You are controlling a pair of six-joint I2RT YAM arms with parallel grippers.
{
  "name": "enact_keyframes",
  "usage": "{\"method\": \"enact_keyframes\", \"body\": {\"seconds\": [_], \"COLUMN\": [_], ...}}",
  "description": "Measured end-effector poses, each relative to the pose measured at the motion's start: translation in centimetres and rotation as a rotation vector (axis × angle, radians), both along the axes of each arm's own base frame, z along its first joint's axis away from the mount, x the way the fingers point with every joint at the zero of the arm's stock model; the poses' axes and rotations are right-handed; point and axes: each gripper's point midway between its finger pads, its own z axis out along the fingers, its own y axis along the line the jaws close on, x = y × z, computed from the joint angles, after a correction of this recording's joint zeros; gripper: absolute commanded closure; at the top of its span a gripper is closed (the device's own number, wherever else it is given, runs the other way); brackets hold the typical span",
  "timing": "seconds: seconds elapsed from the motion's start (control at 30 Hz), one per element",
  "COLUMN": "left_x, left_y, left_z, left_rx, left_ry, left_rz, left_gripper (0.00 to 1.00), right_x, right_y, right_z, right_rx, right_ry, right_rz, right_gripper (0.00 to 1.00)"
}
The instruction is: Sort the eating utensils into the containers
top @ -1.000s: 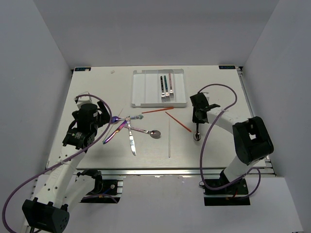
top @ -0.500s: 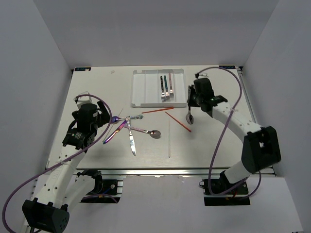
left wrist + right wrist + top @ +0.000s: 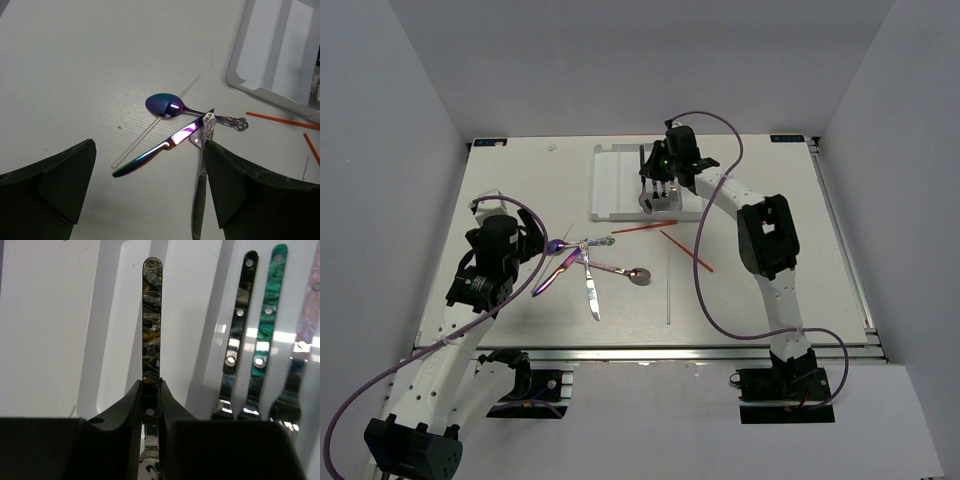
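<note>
While the left gripper [image 3: 150,172] is hanging wide open above an iridescent purple metal spoon [image 3: 166,106] and a matching knife [image 3: 159,148] on the white table [image 3: 75,60], the right gripper [image 3: 151,390] is pinching a silver spoon with a dark marbled handle [image 3: 151,315] over the white rectangular divided tray [image 3: 197,300], beside three marbled-handled forks [image 3: 237,340] lying in it.

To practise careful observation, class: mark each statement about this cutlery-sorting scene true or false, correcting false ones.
The right hand grips a dark marbled-handled spoon over the white divided plastic tray. True.
The left hand is shut on the iridescent purple metal knife. False: it stands open above it, holding nothing.
Three metal forks lie side by side in the tray. True.
The two red-orange chopsticks lie in the tray. False: they lie on the table beside it.
</note>
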Motion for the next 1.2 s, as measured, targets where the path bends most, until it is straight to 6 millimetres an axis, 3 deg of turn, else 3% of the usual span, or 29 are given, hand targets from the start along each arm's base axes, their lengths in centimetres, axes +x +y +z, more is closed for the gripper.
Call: {"method": "enact_keyframes", "body": {"seconds": [0.17,0.3,0.33,0.37,0.43,0.47,0.57,0.73,0.83,0.93,1.0,1.07,1.2], "left_x": [0.0,0.0,0.0,0.0,0.0,0.0,0.0,0.0,-0.1,-0.2,-0.3,-0.4,-0.3], "left_y": [0.0,0.0,0.0,0.0,0.0,0.0,0.0,0.0,0.1,0.5,0.7,0.9,0.9], "left_z": [-0.1,-0.1,-0.1,-0.1,0.0,0.0,0.1,0.1,0.2,0.3,0.5,0.7,0.5], "left_rx": [0.001,0.0,0.0,0.0,0.0,-0.001,-0.002,-0.002,0.0,0.005,0.006,0.006,0.007], "left_ry": [0.004,0.003,0.003,0.002,0.001,-0.001,-0.004,-0.005,-0.006,-0.014,-0.022,-0.028,-0.023], "left_rz": [0.0,-0.001,-0.001,-0.001,-0.001,-0.001,-0.001,-0.001,0.004,0.029,0.04,0.048,0.053], "left_gripper": [0.02,0.02,0.02,0.02,0.02,0.02,0.02,0.02,0.02,0.02,0.02,0.02,0.02], "right_x": [1.8,2.9,3.2,3.5,3.8,3.8,3.6,2.0,-1.8,-7.8,-12.0,-16.8,-25.3], "right_y": [2.3,3.4,3.5,3.6,4.0,4.1,4.3,5.1,5.8,6.3,7.7,9.4,11.2], "right_z": [-2.1,-2.6,-2.6,-2.6,-2.5,-2.5,-2.2,0.0,3.0,5.3,5.9,4.6,-2.4], "right_rx": [0.056,0.078,0.079,0.08,0.079,0.074,0.051,-0.013,-0.074,-0.196,-0.285,-0.363,-0.484], "right_ry": [0.034,0.031,0.025,0.019,0.011,0.01,-0.012,-0.074,-0.156,-0.268,-0.358,-0.415,-0.398], "right_rz": [0.005,-0.007,-0.01,-0.011,-0.014,-0.014,0.005,0.081,0.239,0.424,0.55,0.698,0.977], "right_gripper": [1.0,1.0,0.95,0.74,0.57,0.44,0.23,0.26,0.28,0.29,0.33,0.38,0.44]}}
